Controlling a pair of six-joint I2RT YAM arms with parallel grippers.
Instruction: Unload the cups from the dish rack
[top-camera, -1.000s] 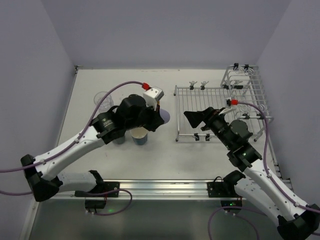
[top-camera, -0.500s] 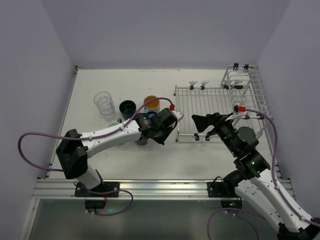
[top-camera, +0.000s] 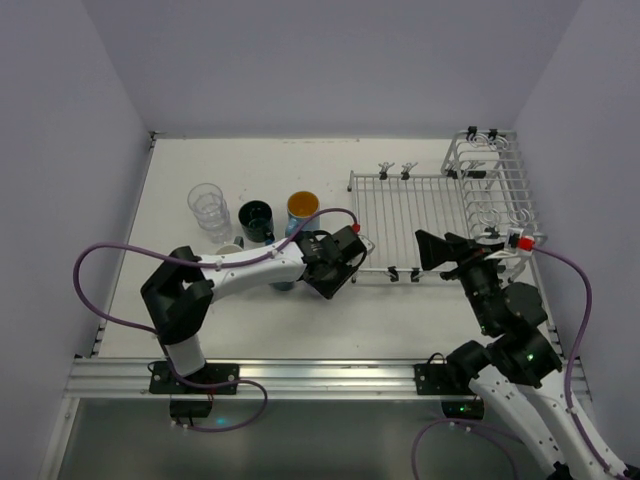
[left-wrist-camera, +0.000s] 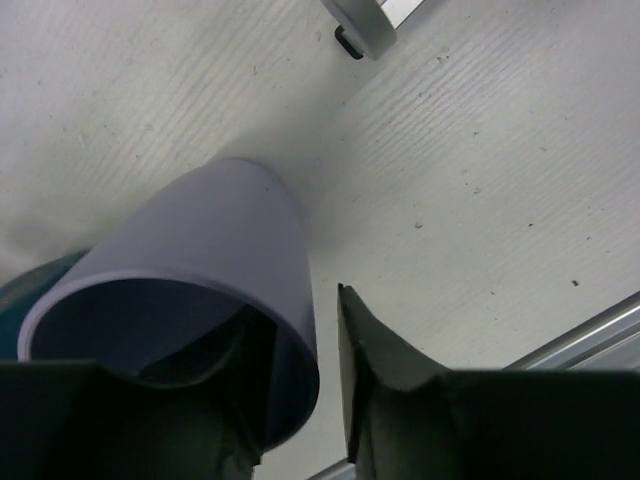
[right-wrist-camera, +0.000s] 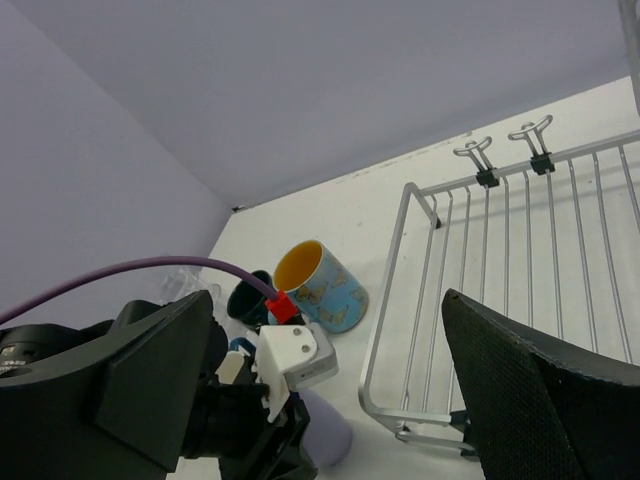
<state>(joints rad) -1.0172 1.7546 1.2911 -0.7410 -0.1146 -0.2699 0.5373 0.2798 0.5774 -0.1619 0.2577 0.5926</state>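
The lavender tumbler stands on the table top in the left wrist view. My left gripper has one finger inside it and the other outside, with a thin gap between that finger and the wall. In the top view my left gripper hides the tumbler; its base shows in the right wrist view. The clear glass, a dark teal mug and the light blue mug stand left of the dish rack, whose grid is bare. My right gripper hangs open and empty at the rack's near edge.
Another teal mug edge touches the tumbler's left side. Parts of mugs show under my left arm. The rack's taller basket section is at the far right. Purple cables loop over the near left of the table.
My left arm has lowered the lavender tumbler from above the mugs down to the table. My right gripper has drawn back to the right, still over the rack's grid.
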